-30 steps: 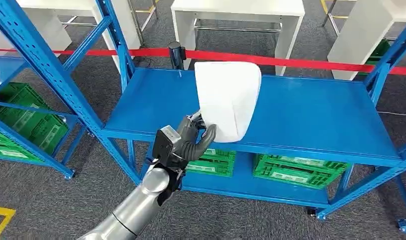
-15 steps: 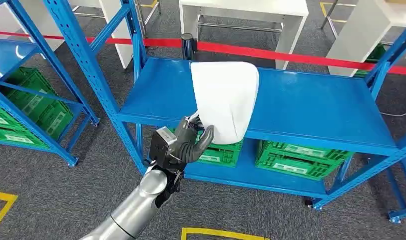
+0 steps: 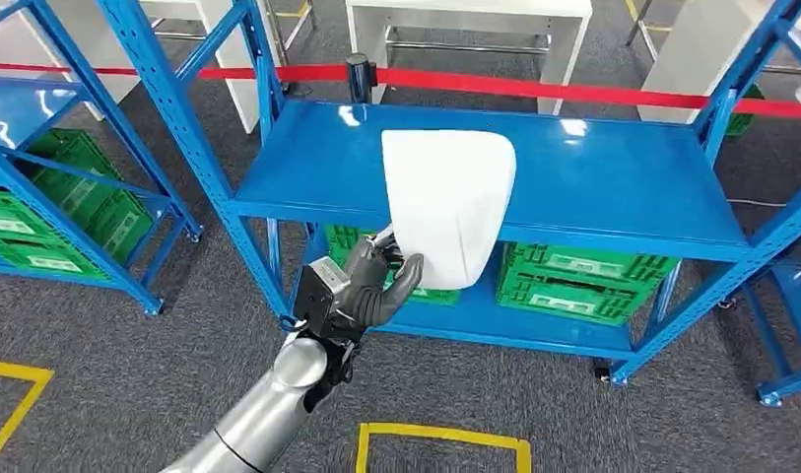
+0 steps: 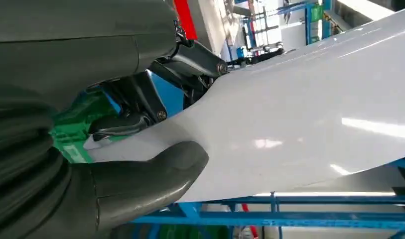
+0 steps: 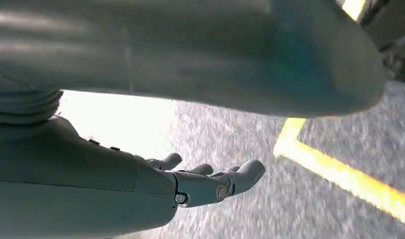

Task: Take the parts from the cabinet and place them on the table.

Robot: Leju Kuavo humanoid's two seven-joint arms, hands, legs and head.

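A smooth white curved part stands up from my left hand, which grips its lower end between thumb and fingers. In the head view the part is held in front of the blue shelf table, overlapping its front edge. The left wrist view shows the thumb pressed on the white part and darker fingers behind it. My right hand hangs over the grey carpet, fingers apart and holding nothing.
Green crates sit on the table's lower shelf. A blue rack with more green crates stands to the left. A red barrier tape and white tables lie behind. Yellow floor lines mark the carpet.
The camera has moved, so the whole scene shifted: the blue table now sits slightly farther and more centred. My left hand keeps its hold on the white part.
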